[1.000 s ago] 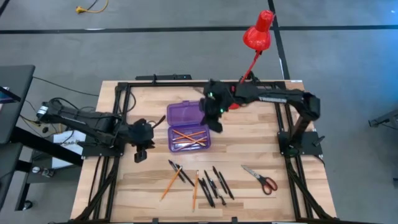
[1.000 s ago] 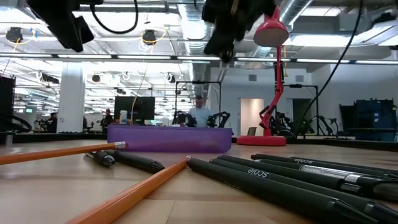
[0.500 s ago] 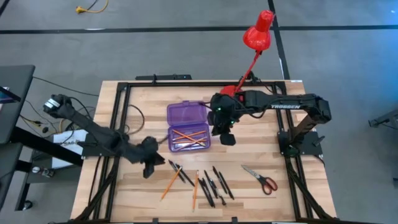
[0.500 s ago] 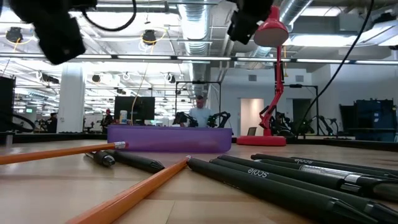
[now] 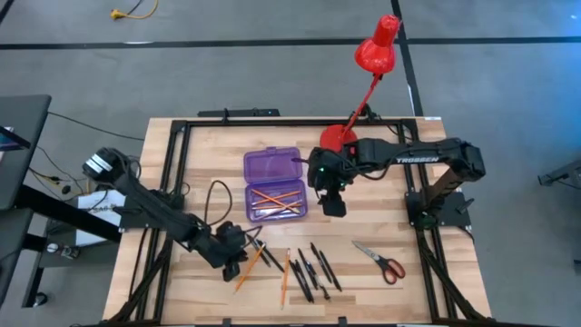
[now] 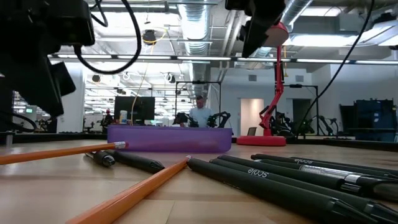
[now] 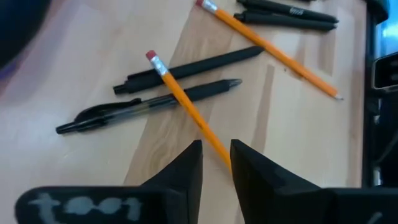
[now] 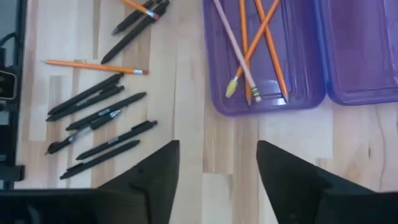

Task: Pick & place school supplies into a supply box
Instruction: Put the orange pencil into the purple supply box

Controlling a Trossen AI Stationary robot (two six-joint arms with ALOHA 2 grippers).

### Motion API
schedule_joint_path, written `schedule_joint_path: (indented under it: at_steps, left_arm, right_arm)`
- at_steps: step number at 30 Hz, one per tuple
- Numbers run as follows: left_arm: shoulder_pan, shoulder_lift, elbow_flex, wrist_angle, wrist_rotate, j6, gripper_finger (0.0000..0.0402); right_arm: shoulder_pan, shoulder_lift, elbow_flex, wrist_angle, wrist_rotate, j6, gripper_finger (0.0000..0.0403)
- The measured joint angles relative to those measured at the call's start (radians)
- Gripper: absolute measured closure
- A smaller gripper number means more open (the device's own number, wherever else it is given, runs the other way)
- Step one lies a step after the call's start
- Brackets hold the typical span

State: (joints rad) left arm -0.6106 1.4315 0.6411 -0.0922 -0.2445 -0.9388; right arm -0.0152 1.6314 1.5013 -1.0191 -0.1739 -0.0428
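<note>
The purple supply box [image 5: 275, 173] lies open mid-table, with several orange pencils [image 8: 249, 43] crossed in its tray. More orange pencils and black pens [image 5: 309, 268] lie loose near the front edge, and red-handled scissors [image 5: 381, 262] lie to their right. My left gripper [image 5: 238, 261] hovers low over the leftmost loose pencil [image 7: 186, 106]. It is open by a narrow gap, and the pencil's pointed end runs in under that gap [image 7: 216, 171]. My right gripper [image 5: 334, 203] hangs half open [image 8: 217, 186] above bare wood, just right of the box.
A red desk lamp [image 5: 377, 45] stands on its base [image 5: 338, 138] at the back, its stem leaning over the far edge. Two black pens [image 7: 186, 62] lie crossed under the pencil by my left gripper. A black frame [image 5: 172, 145] borders the tabletop.
My left gripper has swung from beside the box toward the near edge and down, ending low over the leftmost loose pencil, and its wrist has rolled. My right gripper has drawn away from the box toward the table's right and slightly nearer. Nothing on the table has moved.
</note>
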Motion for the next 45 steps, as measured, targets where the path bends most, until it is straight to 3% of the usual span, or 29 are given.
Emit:
schedule_joint_path:
  at_steps: [8, 14, 19, 27, 45]
  left_arm:
    - [0.001, 0.028, 0.0, 0.035, -0.075, -0.034, 0.027]
    - [0.003, 0.028, 0.0, 0.046, -0.077, -0.034, 0.0243]
    - [0.003, 0.028, 0.002, 0.064, -0.076, 0.014, 0.0244]
    - [0.003, 0.049, 0.001, 0.053, -0.074, 0.032, 0.0251]
    - [0.003, 0.252, 0.095, 0.096, -0.049, 0.045, 0.0251]
  right_arm:
    - [0.071, 0.0, -0.001, -0.003, 0.105, 0.068, 0.0188]
    - [0.102, -0.005, -0.001, -0.043, 0.171, 0.103, 0.0201]
    - [0.115, -0.005, -0.005, -0.087, 0.23, 0.107, 0.0206]
    - [0.114, -0.017, -0.09, -0.047, 0.229, 0.169, 0.0205]
    - [0.133, -0.016, -0.111, -0.007, 0.228, 0.185, 0.0209]
